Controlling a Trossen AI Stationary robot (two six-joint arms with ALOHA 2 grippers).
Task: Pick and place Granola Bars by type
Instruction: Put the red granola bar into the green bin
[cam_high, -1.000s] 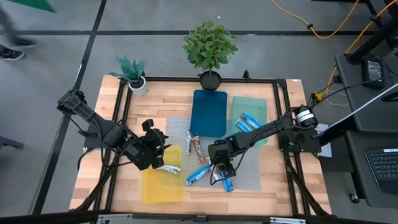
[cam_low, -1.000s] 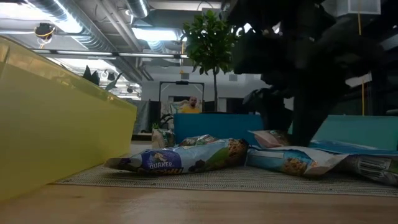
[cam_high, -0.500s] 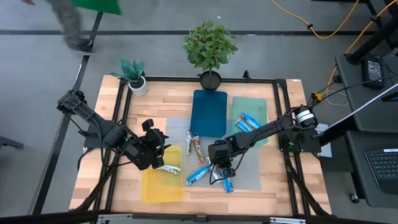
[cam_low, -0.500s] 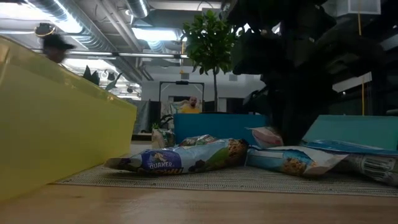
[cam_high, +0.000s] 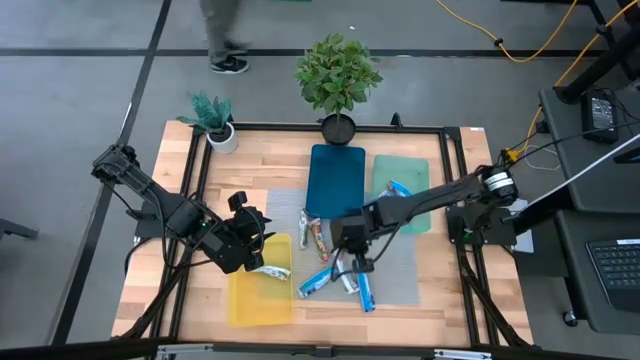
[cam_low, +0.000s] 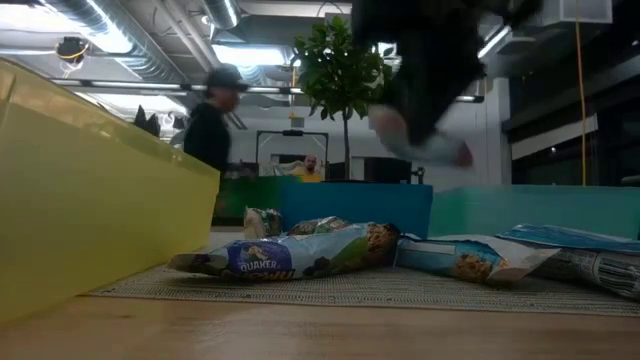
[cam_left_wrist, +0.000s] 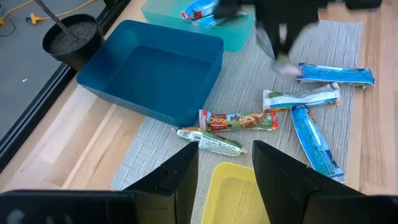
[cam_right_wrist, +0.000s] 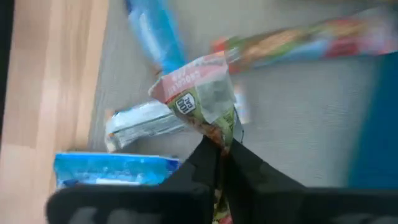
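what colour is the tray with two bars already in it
Teal tray, holding two blue bars; clearest in the high view.

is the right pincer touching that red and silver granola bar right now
Touching. The right wrist view shows the right pincer shut on the red and silver granola bar, lifted above the mat.

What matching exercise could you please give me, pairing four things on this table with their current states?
Things:
1. blue tray
2. teal tray
3. red-marked granola bar
4. left gripper

States:
A. pinched in the shut right gripper
B. open, above the yellow tray's edge
C. holds nothing
D. holds blue-wrapped bars

Pairs: 1-C, 2-D, 3-A, 4-B
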